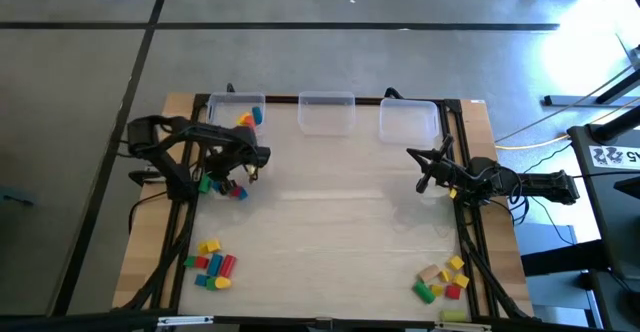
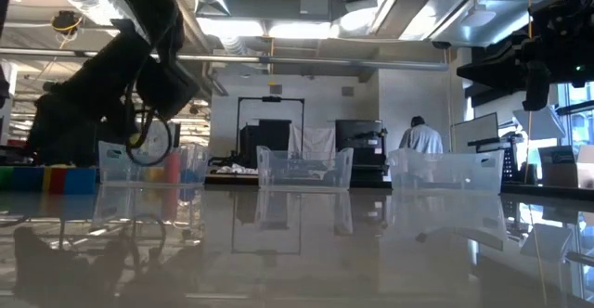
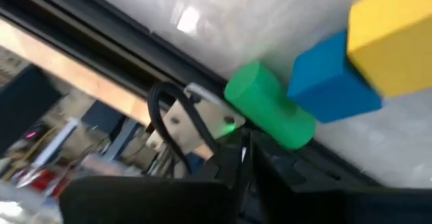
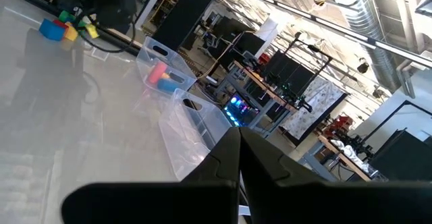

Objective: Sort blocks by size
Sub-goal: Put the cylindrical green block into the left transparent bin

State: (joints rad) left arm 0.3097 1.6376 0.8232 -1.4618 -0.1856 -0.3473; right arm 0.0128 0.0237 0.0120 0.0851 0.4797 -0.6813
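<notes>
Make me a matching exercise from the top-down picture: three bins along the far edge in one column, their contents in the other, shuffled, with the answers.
Things:
1. left bin
2. middle bin
3. right bin

States:
A. clear, no blocks showing, beside the right gripper
B. holds a few blocks
C. clear, no blocks showing, between the other two

Pairs: 1-B, 2-C, 3-A

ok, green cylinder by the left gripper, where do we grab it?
Likely across its curved sides at mid-length, coming from above. The green cylinder lies on its side beside the blue block, one curved side facing the table's edge rail. Its other curved side sits close to the blue block, so room for a finger there looks cramped. The left gripper hangs nearby.
</notes>
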